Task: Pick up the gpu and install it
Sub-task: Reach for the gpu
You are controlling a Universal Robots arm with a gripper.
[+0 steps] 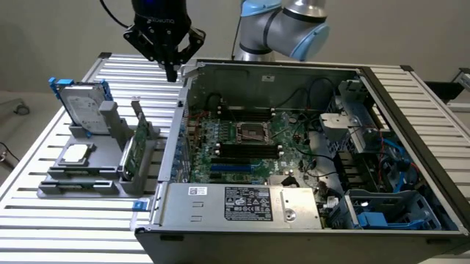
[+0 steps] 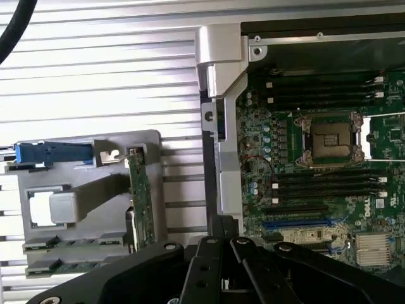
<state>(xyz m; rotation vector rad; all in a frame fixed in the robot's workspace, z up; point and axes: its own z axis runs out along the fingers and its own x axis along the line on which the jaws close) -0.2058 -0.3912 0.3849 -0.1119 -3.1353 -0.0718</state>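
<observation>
Power supply (image 1: 235,203): A labelled silver box at the bottom centre of the exterior view, closest to the camera, at the front of the open computer case (image 1: 309,69).

Gray holder (image 1: 81,184): At the lower left of the frame, on the slatted table (image 1: 44,231), just beside the case's outer wall.

Gpu (image 1: 140,144): It stands on edge in the holder's slot nearest the case, green board showing. Nothing touches it, and it has not been lifted.

Motherboard (image 1: 246,140): It lies flat inside the case at mid-frame, with no card seated in it.

Hard drive (image 1: 82,107): Upright in its blue frame, at the left of the frame and farther back than the gpu (not the part wanted here).

Gripper (image 1: 171,74): It hangs at the top of the frame, left of centre, over the case's left side wall. Its fingers are drawn together on nothing, well apart from the gpu.

Step in hand: This appears to be the approach to the gpu.

Doing it well: The fingers would have to part before descending. The pincer should line up across the card's thin faces and close on the top edge. It should keep off the gray post standing just beside the card and off the case wall (a tight lane, by the look of it).
</observation>
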